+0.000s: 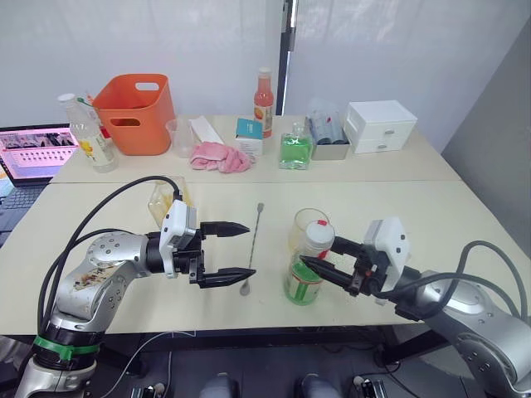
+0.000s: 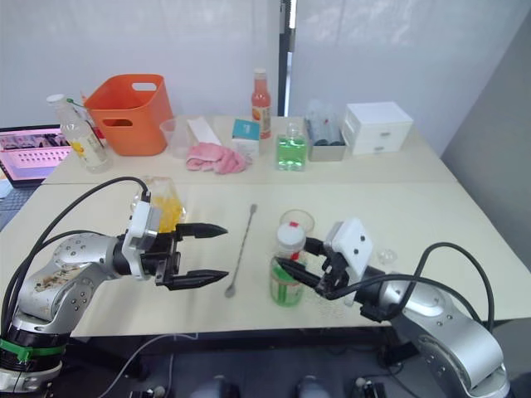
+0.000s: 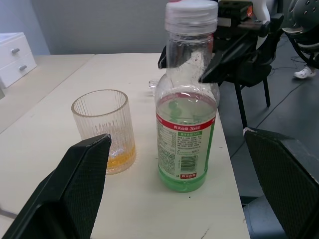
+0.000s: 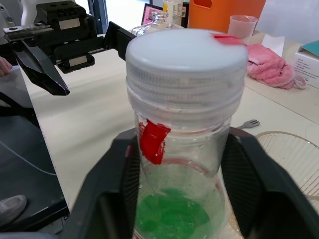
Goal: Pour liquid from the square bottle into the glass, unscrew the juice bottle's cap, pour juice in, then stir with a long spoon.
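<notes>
Near the counter's [image 1: 465,207] front edge, right tool [image 1: 325,269] opens around the light, slippery juice bottle [image 1: 307,269] below its cap [image 4: 187,55]; left tool [image 1: 236,253] gapes empty.

Right claw [image 1: 322,267] opens around juice bottle [image 1: 307,267]

Both arms stretched low and forward, hands turned toward each other.

Left hand [image 1: 241,251] held sideways, fingers spread wide apart, one above the other, tips pointing to the right, gripping nothing. Right hand [image 1: 314,255] pointing to the left, its two black fingers standing on either side of the juice bottle [image 1: 307,267] below the neck; contact not clear.
</notes>
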Tool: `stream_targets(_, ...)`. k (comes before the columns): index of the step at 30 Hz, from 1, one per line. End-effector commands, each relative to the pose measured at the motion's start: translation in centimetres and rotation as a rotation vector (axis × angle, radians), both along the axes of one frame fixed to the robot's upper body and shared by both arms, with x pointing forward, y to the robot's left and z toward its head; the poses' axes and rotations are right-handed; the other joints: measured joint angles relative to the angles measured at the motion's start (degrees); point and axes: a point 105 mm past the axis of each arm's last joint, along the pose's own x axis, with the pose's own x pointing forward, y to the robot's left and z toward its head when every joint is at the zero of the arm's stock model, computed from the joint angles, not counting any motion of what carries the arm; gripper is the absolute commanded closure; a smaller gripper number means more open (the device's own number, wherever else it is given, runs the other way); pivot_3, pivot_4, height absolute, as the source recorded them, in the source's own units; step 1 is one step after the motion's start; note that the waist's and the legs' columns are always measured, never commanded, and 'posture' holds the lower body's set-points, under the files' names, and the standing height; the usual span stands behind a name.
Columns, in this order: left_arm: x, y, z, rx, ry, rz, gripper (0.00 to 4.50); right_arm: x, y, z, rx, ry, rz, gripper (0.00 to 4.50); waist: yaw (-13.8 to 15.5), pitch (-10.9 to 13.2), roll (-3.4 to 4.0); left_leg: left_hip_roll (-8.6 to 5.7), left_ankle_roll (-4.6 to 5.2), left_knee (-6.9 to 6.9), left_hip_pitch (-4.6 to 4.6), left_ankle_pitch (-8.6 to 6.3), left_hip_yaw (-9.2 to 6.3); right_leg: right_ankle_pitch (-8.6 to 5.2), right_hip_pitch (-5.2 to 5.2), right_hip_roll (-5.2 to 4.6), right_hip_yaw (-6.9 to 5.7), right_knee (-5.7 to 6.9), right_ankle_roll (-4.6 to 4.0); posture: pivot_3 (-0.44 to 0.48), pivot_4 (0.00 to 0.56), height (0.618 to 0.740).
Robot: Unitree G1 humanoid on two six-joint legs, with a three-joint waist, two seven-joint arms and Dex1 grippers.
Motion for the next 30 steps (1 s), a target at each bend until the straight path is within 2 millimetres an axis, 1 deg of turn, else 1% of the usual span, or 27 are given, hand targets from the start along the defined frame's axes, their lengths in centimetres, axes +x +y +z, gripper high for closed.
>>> stream_targets(1, -0.1, -0.1, 0.8, -0.006, -0.043, -0.011, 0.0, -0.1, -0.1, -0.1, 0.003, 0.012, 0.007, 0.5, 0.08, 0.0, 0.0, 0.0, 0.0, 0.0, -0.01, 0.0, 0.01, 0.0, -0.01, 0.0, 0.0, 0.0, 0.0, 0.0, 0.15, 0.715)
stream_targets(2, -0.1, -0.1, 0.9, -0.008, -0.044, -0.009, 0.0, 0.0, -0.3, 0.2, 0.009, 0.008, 0.017, 0.17, 0.11, 0.0, 0.0, 0.0, 0.0, 0.01, -0.02, 0.0, 0.01, 0.0, -0.02, 0.0, 0.0, 0.0, 0.0, 0.0, 0.15, 0.715)
stream_targets(3, -0.1, -0.1, 0.9, -0.009, -0.044, -0.008, 0.0, 0.1, -0.4, 0.4, 0.013, 0.004, 0.024, 0.08, 0.12, 0.0, 0.0, -0.01, 0.0, 0.01, -0.02, 0.0, 0.01, 0.0, -0.02, -0.01, 0.0, 0.0, 0.0, 0.0, 0.15, 0.715)
stream_targets(5, -0.1, 0.0, 1.0, -0.014, -0.043, -0.006, 0.0, 0.2, -0.8, 0.7, 0.03, 0.019, 0.073, 0.08, 0.12, 0.0, 0.0, -0.01, 0.0, 0.01, -0.02, 0.0, 0.0, 0.0, -0.02, 0.0, 0.0, -0.01, 0.0, 0.0, 0.15, 0.715)
stream_targets(7, 0.0, 0.0, 1.1, -0.016, -0.041, -0.005, 0.0, 0.4, -1.4, 1.3, 0.042, 0.039, 0.158, 0.08, 0.12, 0.01, -0.01, 0.0, 0.0, 0.01, -0.02, 0.0, 0.01, 0.0, -0.01, 0.0, 0.01, -0.01, 0.0, 0.0, 0.15, 0.715)
stream_targets(9, 0.0, 0.0, 1.1, -0.019, -0.036, -0.006, 0.0, 0.9, -1.9, 1.9, 0.053, 0.048, 0.241, 0.08, 0.13, 0.01, -0.01, 0.0, 0.0, 0.02, -0.01, 0.0, 0.01, 0.0, 0.0, 0.0, 0.01, -0.01, 0.0, 0.0, 0.15, 0.715)
stream_targets(11, 0.0, 0.0, 1.0, -0.015, -0.034, -0.008, 0.0, 1.2, -2.0, 2.2, 0.041, 0.053, 0.31, 0.08, 0.11, 0.01, -0.01, 0.0, 0.01, 0.02, 0.0, 0.0, 0.01, 0.0, 0.01, 0.01, 0.01, -0.02, 0.0, 0.0, 0.15, 0.715)
stream_targets(14, -0.1, 0.1, 1.1, -0.013, -0.033, -0.007, 0.0, 2.0, -2.1, 2.9, 0.058, 0.07, 0.403, 0.08, 0.11, 0.01, -0.01, 0.02, 0.01, -0.01, -0.01, 0.0, -0.01, 0.0, -0.02, 0.05, -0.01, -0.03, -0.01, 0.0, 0.15, 0.715)
stream_targets(18, -0.3, 0.4, 1.3, -0.005, -0.033, -0.001, 0.0, 2.7, -1.8, 3.1, 0.033, 0.086, 0.523, 0.08, 0.08, 0.01, -0.01, 0.01, 0.01, 0.0, -0.03, 0.0, 0.01, 0.0, -0.04, 0.03, 0.0, -0.02, -0.01, 0.0, 0.15, 0.715)
stream_targets(20, -0.4, 0.5, 1.4, 0.0, -0.032, 0.003, 0.0, 3.0, -1.4, 3.3, 0.046, 0.088, 0.567, 0.08, 0.09, 0.01, -0.01, 0.01, 0.01, -0.01, -0.03, 0.0, 0.0, 0.0, -0.04, 0.03, 0.0, -0.01, -0.01, 0.0, 0.15, 0.715)
stream_targets(23, -0.5, 0.7, 1.5, 0.007, -0.032, 0.013, 0.0, 2.9, -1.1, 3.0, 0.036, 0.097, 0.613, 0.08, 0.24, 0.01, -0.01, 0.01, 0.01, 0.0, -0.04, 0.0, 0.0, 0.0, -0.04, 0.02, -0.02, 0.0, -0.01, 0.0, 0.15, 0.715)
stream_targets(26, -0.6, 0.9, 1.6, 0.013, -0.032, 0.02, 0.0, 3.0, -0.9, 2.8, 0.039, 0.093, 0.622, 0.89, 0.3, 0.01, -0.01, -0.01, 0.01, 0.01, -0.06, 0.0, -0.01, 0.01, -0.04, -0.01, -0.05, 0.0, 0.0, 0.0, 0.15, 0.715)
stream_targets(30, -0.6, 0.9, 1.7, 0.016, -0.033, 0.024, 0.0, 3.0, -0.8, 2.6, 0.045, 0.081, 0.615, 2.3, 0.25, 0.01, 0.0, 0.0, 0.0, 0.02, -0.05, 0.0, -0.01, 0.01, -0.04, -0.01, -0.05, 0.03, 0.0, 0.0, 0.15, 0.715)
